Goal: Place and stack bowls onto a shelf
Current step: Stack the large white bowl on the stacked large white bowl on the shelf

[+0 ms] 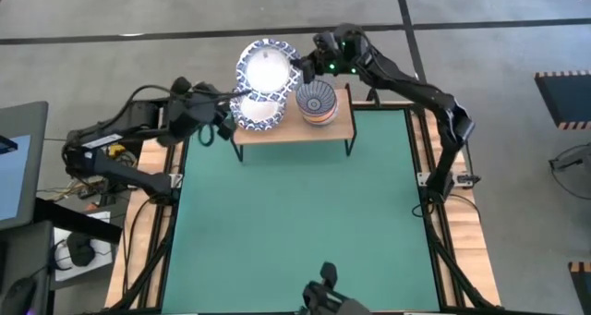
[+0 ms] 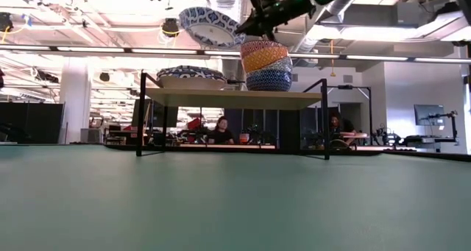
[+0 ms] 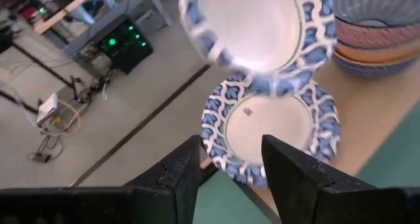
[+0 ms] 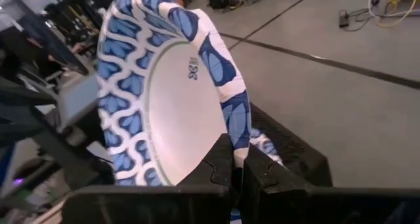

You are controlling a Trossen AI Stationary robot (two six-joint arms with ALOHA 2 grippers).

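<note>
R gripper (image 1: 308,66) pinched rim of lattice bowl (image 1: 266,66), held it tilted in air above shelf's (image 1: 342,123) far-left corner. L gripper (image 3: 231,168) just off shelf's left end, fingers spread, holding nothing. Lattice stack (image 1: 255,112) sat on shelf's left part; small-bowl stack (image 1: 317,102) on shelf beside it.

Green mat, wooden counter and the room around them

A large green mat (image 1: 295,213) covers most of the light wooden counter (image 1: 466,250), which stands on a grey floor (image 1: 499,6) crossed by dark lines. Left of the counter sit a screen (image 1: 18,167) and loose cables (image 1: 78,250). In the low view, two seated people (image 2: 221,129) show at desks beyond the mat, under ceiling light strips (image 2: 96,49).
</note>
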